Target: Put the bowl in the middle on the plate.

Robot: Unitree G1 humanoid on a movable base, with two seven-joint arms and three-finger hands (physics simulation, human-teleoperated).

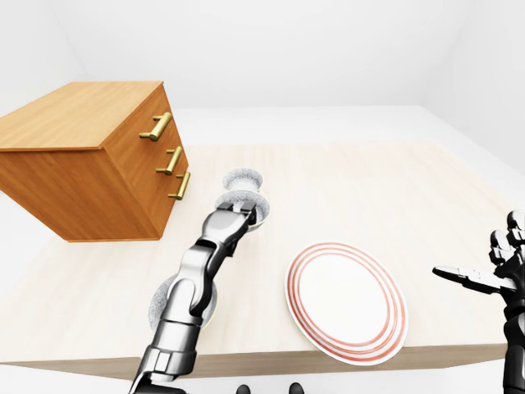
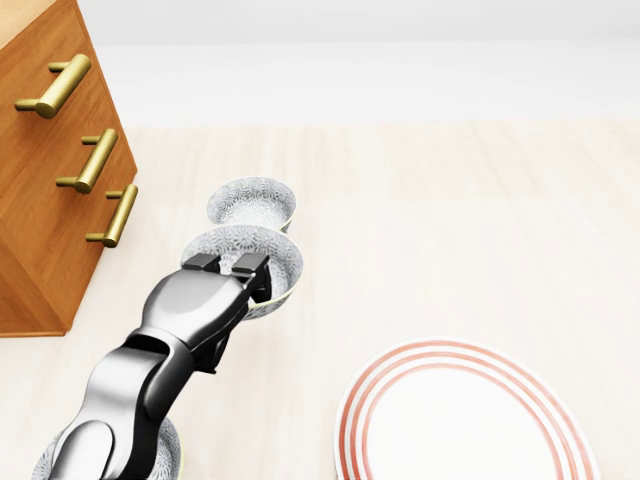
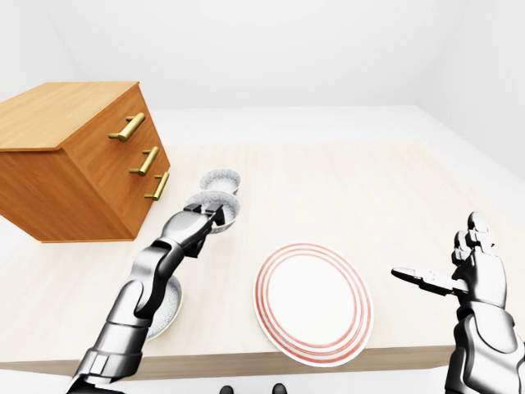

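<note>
Three patterned grey bowls stand in a row on the left of the table. The middle bowl (image 2: 262,252) has my left hand (image 2: 232,274) closed on its near rim, two fingertips (image 2: 251,264) hooked over the edge. Just beyond it sits the far bowl (image 2: 252,202); the near bowl (image 3: 170,305) is mostly hidden under my left forearm. The white plate (image 2: 470,425) with red rings lies to the lower right of the bowls. My right hand (image 3: 461,272) hovers open at the right edge, off the table and well away from the plate.
A wooden drawer chest (image 1: 90,164) with brass handles stands on the left, close beside the bowls. The pale wooden table (image 2: 450,210) stretches to the right and top of the head view. Its near edge (image 1: 344,357) runs just below the plate.
</note>
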